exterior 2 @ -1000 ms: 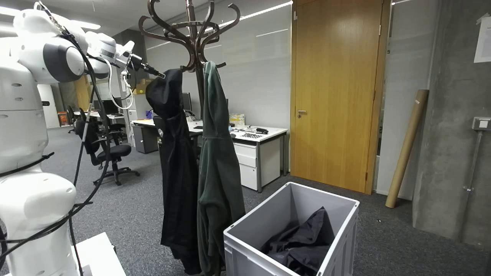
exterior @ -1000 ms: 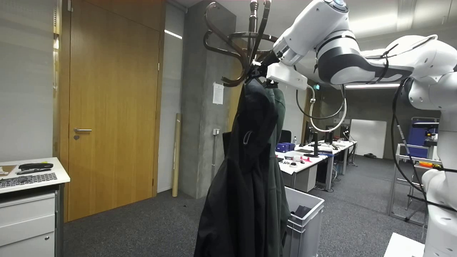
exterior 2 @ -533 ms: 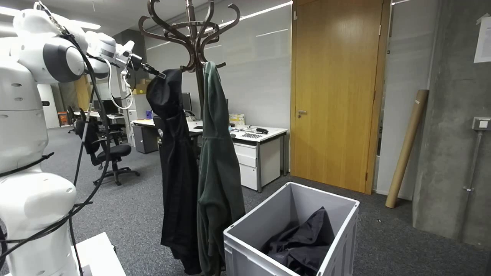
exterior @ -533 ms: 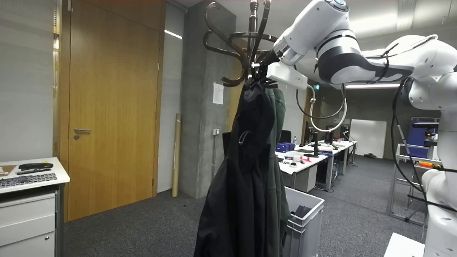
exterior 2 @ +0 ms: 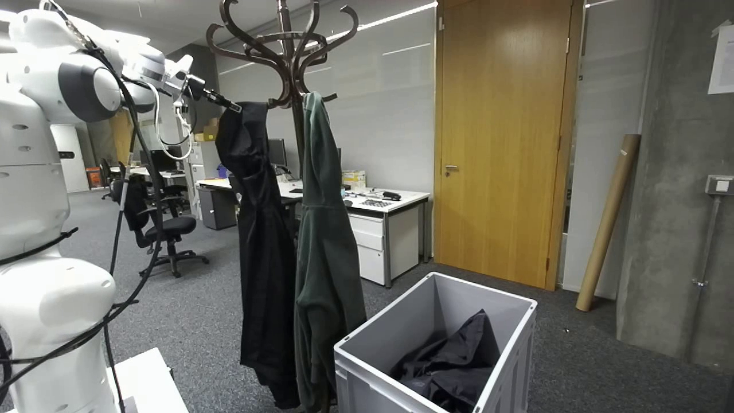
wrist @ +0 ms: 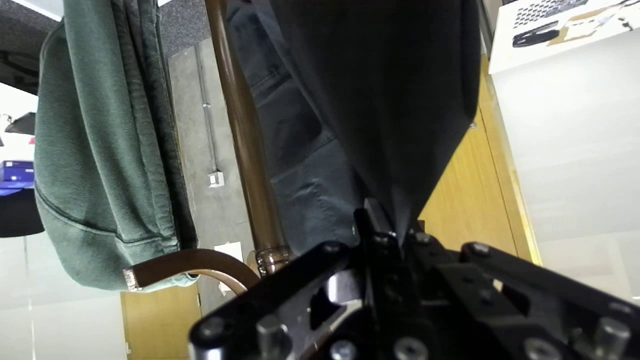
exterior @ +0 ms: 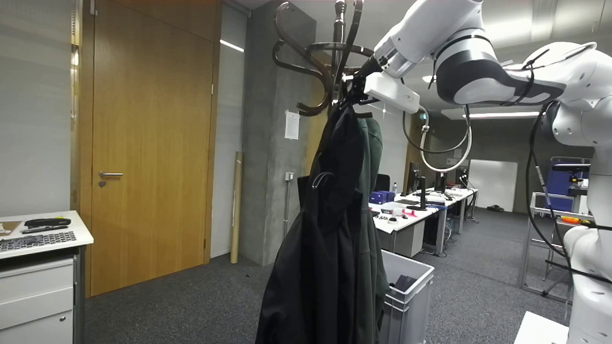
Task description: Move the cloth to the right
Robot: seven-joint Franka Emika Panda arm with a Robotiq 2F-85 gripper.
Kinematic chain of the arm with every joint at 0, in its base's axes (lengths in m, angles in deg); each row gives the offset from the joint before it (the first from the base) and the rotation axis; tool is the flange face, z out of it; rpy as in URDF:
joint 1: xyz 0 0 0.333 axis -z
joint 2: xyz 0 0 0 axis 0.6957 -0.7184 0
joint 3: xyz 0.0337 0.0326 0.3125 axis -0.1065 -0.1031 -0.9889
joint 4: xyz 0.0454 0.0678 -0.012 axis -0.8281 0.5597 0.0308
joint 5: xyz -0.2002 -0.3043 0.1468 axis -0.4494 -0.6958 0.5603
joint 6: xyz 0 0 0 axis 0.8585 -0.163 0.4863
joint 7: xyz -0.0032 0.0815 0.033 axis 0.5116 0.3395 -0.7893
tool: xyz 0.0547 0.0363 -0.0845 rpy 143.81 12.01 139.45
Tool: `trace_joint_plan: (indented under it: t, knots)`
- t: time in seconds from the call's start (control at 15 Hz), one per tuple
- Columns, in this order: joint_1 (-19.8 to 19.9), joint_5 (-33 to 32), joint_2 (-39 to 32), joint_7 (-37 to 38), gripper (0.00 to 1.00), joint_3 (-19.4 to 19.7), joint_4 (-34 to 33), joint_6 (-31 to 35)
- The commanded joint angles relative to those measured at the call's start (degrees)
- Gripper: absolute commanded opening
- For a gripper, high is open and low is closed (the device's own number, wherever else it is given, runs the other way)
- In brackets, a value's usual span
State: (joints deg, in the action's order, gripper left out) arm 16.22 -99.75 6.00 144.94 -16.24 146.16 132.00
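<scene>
The cloth, a long black coat (exterior: 325, 248), hangs in wide folds beside the coat stand (exterior 2: 285, 23) in both exterior views. My gripper (exterior 2: 237, 108) is shut on its upper part, near the hood. In the wrist view the black fabric (wrist: 395, 100) narrows to a pinch between the fingers of the gripper (wrist: 397, 225), and it covers part of the fingertips. At its top the coat reaches close to a hook tip of the stand; whether it still rests on the hook I cannot tell.
A dark green garment (exterior 2: 324, 195) hangs right beside the coat. Below stands a grey bin (exterior 2: 520, 355) with dark clothing (exterior 2: 453, 367) in it. The stand's brown post (wrist: 247, 140) and a curved hook (wrist: 200, 262) lie close to the gripper.
My gripper has closed on the coat, gathering its top. The arm has then drawn slightly up and back from the stand, pulling the coat's upper part along.
</scene>
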Motion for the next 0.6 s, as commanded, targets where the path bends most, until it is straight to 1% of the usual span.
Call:
trace_joint_plan:
  t: [0.0,0.33,0.53]
  knots:
    - [-1.3,1.8,3.3,0.3,0.0,-0.3,1.7,-3.1]
    - [-1.7,6.4,6.9,-0.9,0.0,-1.2,4.3,-6.4]
    - [-1.4,12.1,9.4,-2.3,0.0,-1.9,6.6,-8.4]
